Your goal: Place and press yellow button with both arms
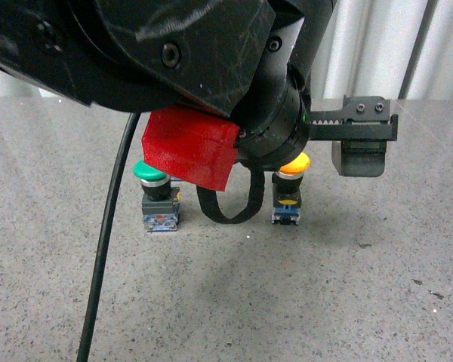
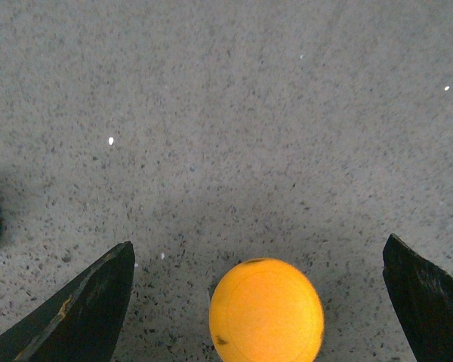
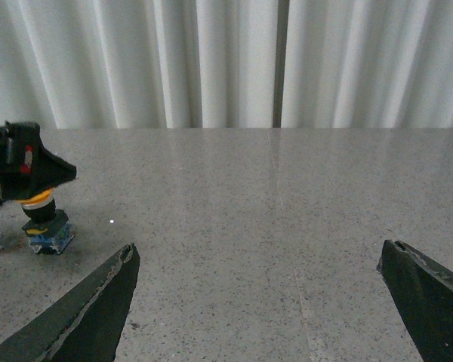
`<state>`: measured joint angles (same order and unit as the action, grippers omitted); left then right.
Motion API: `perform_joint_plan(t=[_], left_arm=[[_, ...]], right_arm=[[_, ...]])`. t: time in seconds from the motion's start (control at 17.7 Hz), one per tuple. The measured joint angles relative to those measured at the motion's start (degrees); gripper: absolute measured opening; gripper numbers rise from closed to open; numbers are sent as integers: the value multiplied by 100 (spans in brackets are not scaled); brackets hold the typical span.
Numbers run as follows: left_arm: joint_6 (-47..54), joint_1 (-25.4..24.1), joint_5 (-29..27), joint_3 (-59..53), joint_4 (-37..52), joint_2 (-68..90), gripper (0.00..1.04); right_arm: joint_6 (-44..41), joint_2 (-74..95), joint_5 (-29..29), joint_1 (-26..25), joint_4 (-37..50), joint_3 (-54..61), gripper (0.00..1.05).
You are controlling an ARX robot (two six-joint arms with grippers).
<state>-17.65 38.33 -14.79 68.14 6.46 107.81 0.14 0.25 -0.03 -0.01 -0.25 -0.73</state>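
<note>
The yellow button [image 2: 266,311], a small plastic push-button with a round mushroom cap, black neck and dark grey-blue block base, stands upright on the grey speckled stone table [image 2: 226,113]. It is straight beneath the left gripper [image 2: 258,241], its cap centred between the widely spread jaws and its stem axis running up toward the palm. The right gripper [image 3: 258,246], also spread and holding nothing, is well apart from the button, which lies far ahead of it toward the left arm's side, so the left looks much the nearer for a straight-down press.
</note>
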Motion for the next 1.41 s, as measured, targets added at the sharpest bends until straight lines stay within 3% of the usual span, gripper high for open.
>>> perform_joint_plan(t=[0.17,0.51,0.85,0.96,1.24,1.41], left_arm=[[321,-251,15,0,103,-656,98],[1716,-1617,-350,-1462,387,-3327,98],[2400,-1858,-474,-3613,94,-6146,98],[2020,-2173,-179,-5093,1493,-6968,74],[1805,-2859,492,-5880,1456,-7750,24],[1803,-3005,623,-6043,1403,-7960,9]], right_arm=[[0,0,0,0,2,0,98],[0,0,0,0,2,0,98],[0,0,0,0,2,0,98],[0,0,0,0,0,0,98],[0,0,0,0,2,0,98],[0,0,0,0,2,0,98]])
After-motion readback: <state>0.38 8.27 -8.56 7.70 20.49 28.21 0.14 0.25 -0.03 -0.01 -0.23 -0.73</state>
